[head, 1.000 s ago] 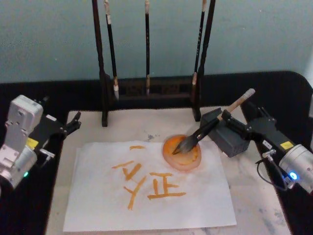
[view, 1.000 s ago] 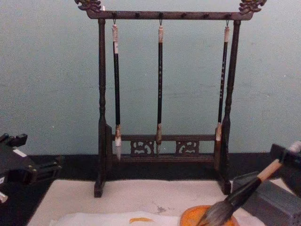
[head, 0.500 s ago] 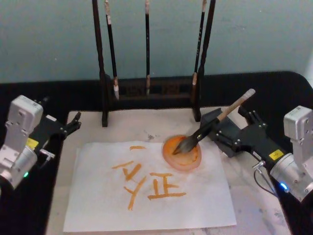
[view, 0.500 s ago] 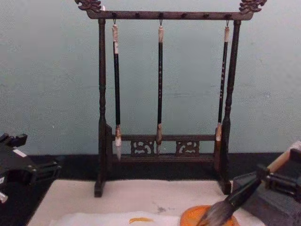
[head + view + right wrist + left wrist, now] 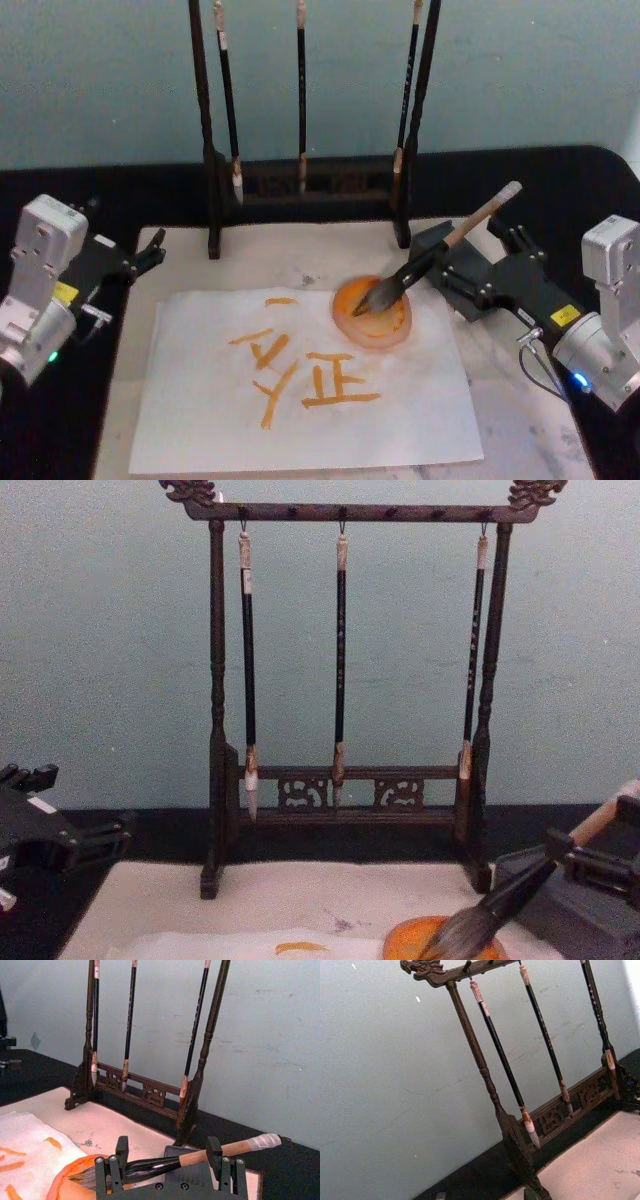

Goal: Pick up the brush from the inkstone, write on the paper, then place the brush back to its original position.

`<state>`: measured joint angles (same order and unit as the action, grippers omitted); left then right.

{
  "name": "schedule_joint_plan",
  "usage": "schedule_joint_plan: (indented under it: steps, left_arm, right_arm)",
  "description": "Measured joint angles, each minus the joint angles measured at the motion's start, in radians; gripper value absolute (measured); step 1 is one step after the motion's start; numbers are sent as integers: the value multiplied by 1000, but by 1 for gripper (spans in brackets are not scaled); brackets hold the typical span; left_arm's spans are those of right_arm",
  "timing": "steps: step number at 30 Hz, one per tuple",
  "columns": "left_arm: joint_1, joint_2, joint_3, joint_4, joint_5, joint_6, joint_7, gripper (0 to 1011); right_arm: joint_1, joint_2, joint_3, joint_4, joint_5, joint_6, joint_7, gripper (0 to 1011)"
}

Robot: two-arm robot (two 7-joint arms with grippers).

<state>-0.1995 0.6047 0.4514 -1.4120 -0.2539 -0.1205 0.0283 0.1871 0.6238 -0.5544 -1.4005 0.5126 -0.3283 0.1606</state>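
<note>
Right gripper [image 5: 165, 1167] spread wide, brush [image 5: 432, 254] lying loose just beyond the fingertips.
Grey-brown bristles resting in orange dish [image 5: 372, 314]; orange strokes on paper [image 5: 300, 400] seen from head view.

Staged calligraphy workstation, lab-style: black tabletop [image 5: 90, 190] against plain teal wall [image 5: 100, 630], carved wooden brush rack [image 5: 345, 512] with three hanging brushes [image 5: 340, 660], cream felt mat [image 5: 300, 250], orange ink dish [image 5: 373, 312], written paper [image 5: 300, 400].
</note>
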Motion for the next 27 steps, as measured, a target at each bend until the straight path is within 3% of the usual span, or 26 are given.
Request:
schedule_joint_plan:
  steps: [27]
  left_arm:
    - [0,0,0,0,0,0,0,1010]
  right_arm:
    - [1,1,1,0,8,3,4,1000]
